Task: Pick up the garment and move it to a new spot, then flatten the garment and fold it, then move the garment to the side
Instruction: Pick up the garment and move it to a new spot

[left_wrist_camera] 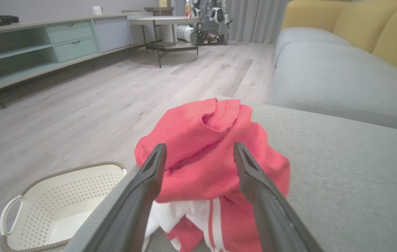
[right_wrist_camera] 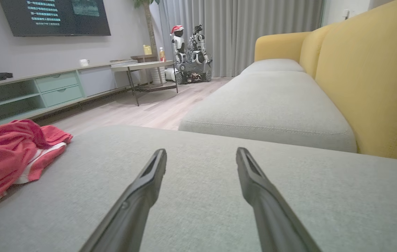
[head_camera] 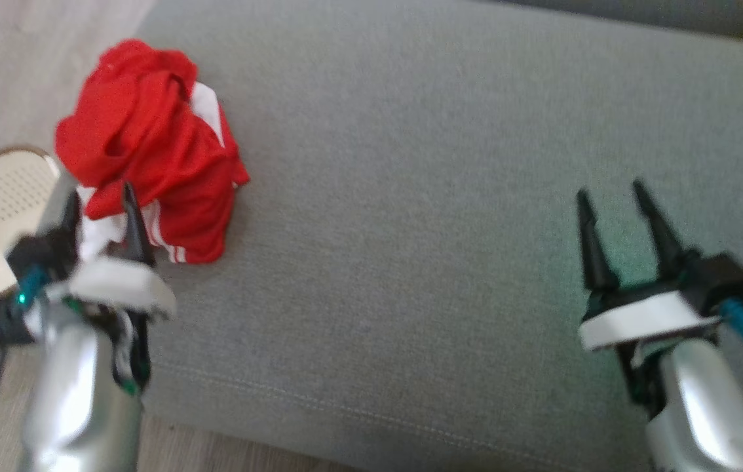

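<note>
The crumpled red garment (head_camera: 149,144) sits just beyond the left gripper (head_camera: 101,210), whose spread fingers hide its lower folds; contact is unclear. Well apart, the right gripper (head_camera: 609,190) hangs spread, empty.

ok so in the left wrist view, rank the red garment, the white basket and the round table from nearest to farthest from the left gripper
From the left gripper:
1. red garment, right at its tips, dead ahead.
2. white basket, lower left of the view.
3. round table, far across the room, top centre.
</note>
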Robot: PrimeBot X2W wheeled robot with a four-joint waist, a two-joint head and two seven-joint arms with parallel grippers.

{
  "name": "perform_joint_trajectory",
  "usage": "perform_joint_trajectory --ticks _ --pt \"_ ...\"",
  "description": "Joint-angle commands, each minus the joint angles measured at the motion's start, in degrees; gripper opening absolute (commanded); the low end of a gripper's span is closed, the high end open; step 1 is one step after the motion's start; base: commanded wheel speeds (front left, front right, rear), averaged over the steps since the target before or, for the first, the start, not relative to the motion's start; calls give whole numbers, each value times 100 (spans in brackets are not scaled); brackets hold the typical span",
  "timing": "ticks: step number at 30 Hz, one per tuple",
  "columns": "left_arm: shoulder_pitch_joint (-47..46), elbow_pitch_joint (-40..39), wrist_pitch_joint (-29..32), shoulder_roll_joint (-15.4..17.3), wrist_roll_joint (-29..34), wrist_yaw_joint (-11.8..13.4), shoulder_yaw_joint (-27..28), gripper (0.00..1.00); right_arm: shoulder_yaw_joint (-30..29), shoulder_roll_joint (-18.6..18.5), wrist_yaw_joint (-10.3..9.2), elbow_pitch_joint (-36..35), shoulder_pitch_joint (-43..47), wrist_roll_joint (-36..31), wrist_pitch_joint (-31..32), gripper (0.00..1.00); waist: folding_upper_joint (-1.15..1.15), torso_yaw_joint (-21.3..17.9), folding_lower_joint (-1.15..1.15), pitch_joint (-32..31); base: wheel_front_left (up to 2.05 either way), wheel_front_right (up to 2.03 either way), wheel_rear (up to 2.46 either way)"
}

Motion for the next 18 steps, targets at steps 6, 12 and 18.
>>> perform_joint_trajectory --ticks 6,12,18 --pt "-1306 793 339 507 -71 -78 271 100 -52 -212 -4 -536 -326 -73 107 100 0 -230 0 708 0 0 0" --pt "-2109 1683 598 742 -51 -151 210 100 -63 -278 -4 -735 -331 -84 172 100 0 -298 0 955 0 0 0" --pt "-2599 2525 788 905 49 -238 41 100 -17 -290 -4 -807 -374 -90 207 100 0 -351 0 1041 0 0 0"
